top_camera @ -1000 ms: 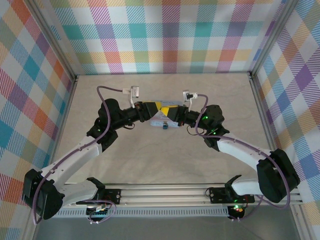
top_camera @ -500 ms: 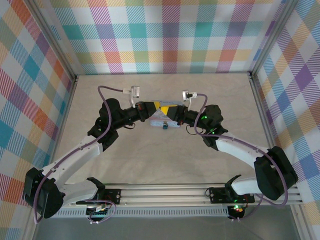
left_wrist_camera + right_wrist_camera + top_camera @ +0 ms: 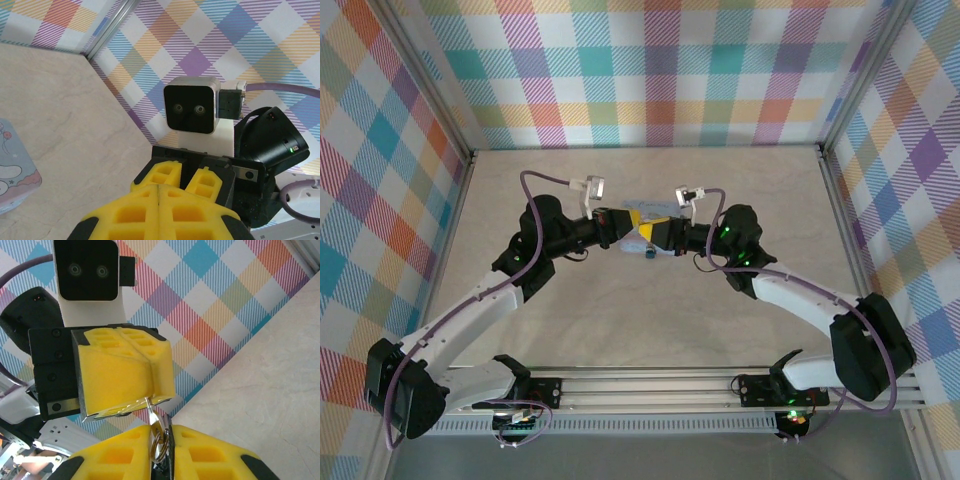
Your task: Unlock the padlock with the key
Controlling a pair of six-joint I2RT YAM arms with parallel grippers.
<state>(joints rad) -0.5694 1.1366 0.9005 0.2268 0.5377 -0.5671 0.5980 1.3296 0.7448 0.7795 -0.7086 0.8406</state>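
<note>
Transferring the thin silvery metal key [image 3: 158, 444] appears underway: left gripper [image 3: 145, 377] clamps its shaft, right gripper [image 3: 161, 429] sits barely parted around its ring. Next, you close the right gripper on it and open the left, with the small dark blue padlock [image 3: 650, 255] well below them.

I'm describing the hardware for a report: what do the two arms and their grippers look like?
The left arm and right arm have white shells between black joint housings, with green lights. A purple cable loops to each boxy, black-faced wrist camera. The left gripper and right gripper each have two blocky yellow fingers with square hollows on a black body.
</note>
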